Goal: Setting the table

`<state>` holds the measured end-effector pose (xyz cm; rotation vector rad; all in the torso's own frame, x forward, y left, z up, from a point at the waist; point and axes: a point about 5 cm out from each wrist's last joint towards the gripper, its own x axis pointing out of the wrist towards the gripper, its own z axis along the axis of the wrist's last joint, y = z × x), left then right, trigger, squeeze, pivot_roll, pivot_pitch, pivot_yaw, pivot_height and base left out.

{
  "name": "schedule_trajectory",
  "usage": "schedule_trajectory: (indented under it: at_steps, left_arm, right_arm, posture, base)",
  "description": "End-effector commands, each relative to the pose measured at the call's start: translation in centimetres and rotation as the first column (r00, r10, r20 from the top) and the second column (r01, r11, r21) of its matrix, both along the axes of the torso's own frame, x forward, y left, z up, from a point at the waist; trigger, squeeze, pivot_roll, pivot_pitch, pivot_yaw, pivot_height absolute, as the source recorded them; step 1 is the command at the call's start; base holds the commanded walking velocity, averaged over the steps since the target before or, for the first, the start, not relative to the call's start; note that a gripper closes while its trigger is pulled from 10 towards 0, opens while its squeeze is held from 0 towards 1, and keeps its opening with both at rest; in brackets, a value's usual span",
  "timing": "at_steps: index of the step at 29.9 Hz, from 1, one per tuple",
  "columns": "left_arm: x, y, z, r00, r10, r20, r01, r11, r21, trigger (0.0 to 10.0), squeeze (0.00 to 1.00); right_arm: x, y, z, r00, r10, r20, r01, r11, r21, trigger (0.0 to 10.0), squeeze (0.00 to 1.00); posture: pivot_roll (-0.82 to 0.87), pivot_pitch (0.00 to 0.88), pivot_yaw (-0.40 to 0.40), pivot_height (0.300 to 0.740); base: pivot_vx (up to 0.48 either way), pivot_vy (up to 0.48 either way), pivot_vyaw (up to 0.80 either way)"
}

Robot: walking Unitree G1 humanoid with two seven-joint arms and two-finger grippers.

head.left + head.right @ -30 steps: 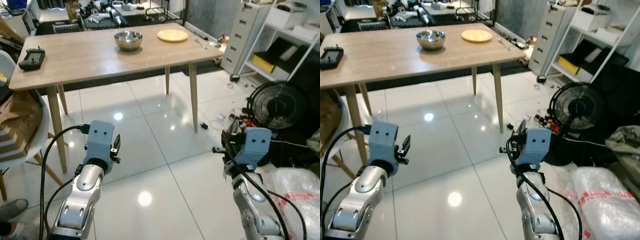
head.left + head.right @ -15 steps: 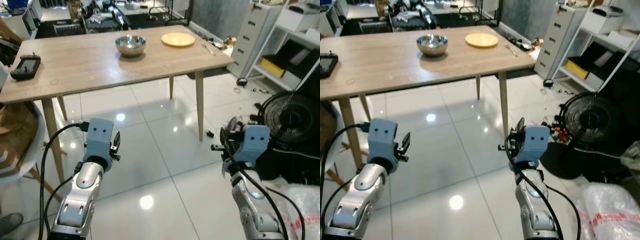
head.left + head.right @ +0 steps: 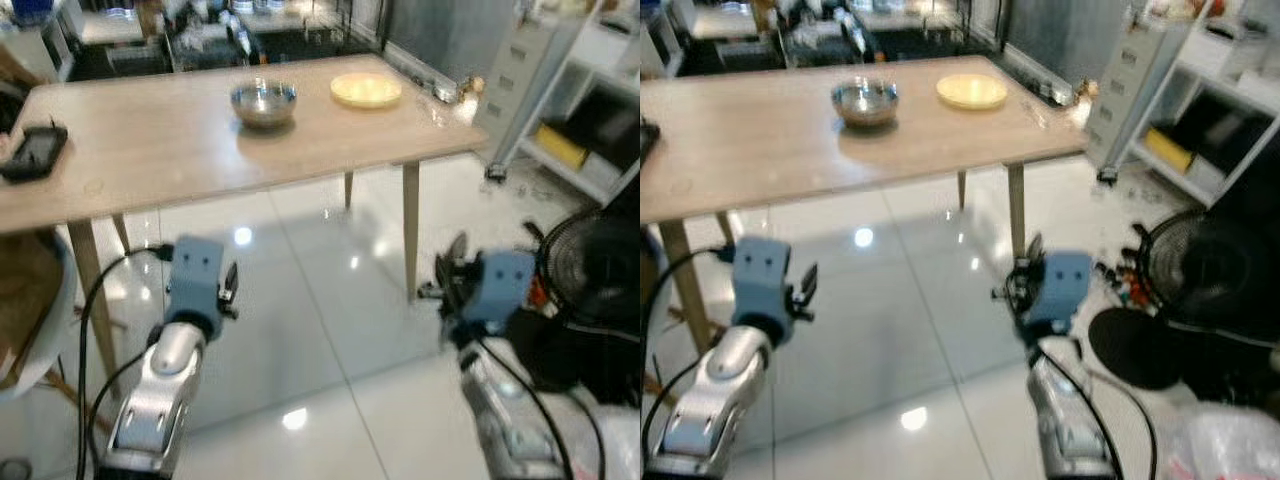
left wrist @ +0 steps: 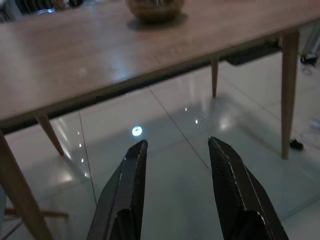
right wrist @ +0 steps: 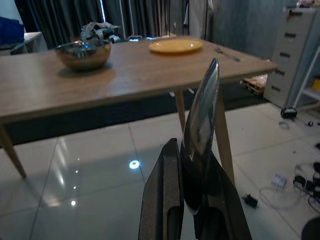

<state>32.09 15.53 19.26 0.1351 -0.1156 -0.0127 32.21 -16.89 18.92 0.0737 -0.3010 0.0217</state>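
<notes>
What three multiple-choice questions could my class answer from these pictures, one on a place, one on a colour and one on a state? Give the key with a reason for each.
1. Where does the bowl stand?
A. On the floor
B. On the table, beside the plate
C. On the shelf

2. What colour is the plate?
A. Yellow
B. Blue
C. Black

3. How are the grippers?
A. Both open and empty
B. Left shut on a cup, right open
C. Left gripper open and empty, right gripper shut on a spoon

Key: 1 B, the metal bowl sits on the wooden top to the robot's left of the plate. 2 A, the round plate is pale yellow. 3 C, the left wrist view shows parted fingers with nothing between them, and the right wrist view shows a shiny spoon standing up between closed fingers.
</notes>
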Motion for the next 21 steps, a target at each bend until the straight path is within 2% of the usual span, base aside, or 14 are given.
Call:
schedule_trajectory:
  at_steps: [1,21]
  left_arm:
    - [-0.18,0.64,-0.56,1.0,0.018,-0.022,-0.017,1.0,0.006,10.0,0.0]
    - [-0.14,0.52,0.35,1.0,0.005,0.01,-0.005,1.0,0.018,10.0,0.0]
  right_arm:
    - [-0.1,0.41,0.02,1.0,0.01,0.004,-0.01,1.0,-0.003,10.0,0.0]
    - [0.02,0.01,0.83,0.999,-0.014,0.031,0.014,1.0,0.005,10.0,0.0]
  posture:
    - [0.1,0.122,0.053,0.74]
    - [0.1,0.108,0.055,0.74]
  base:
    - [0.461,0.0,0.0]
    - [0.461,0.0,0.0]
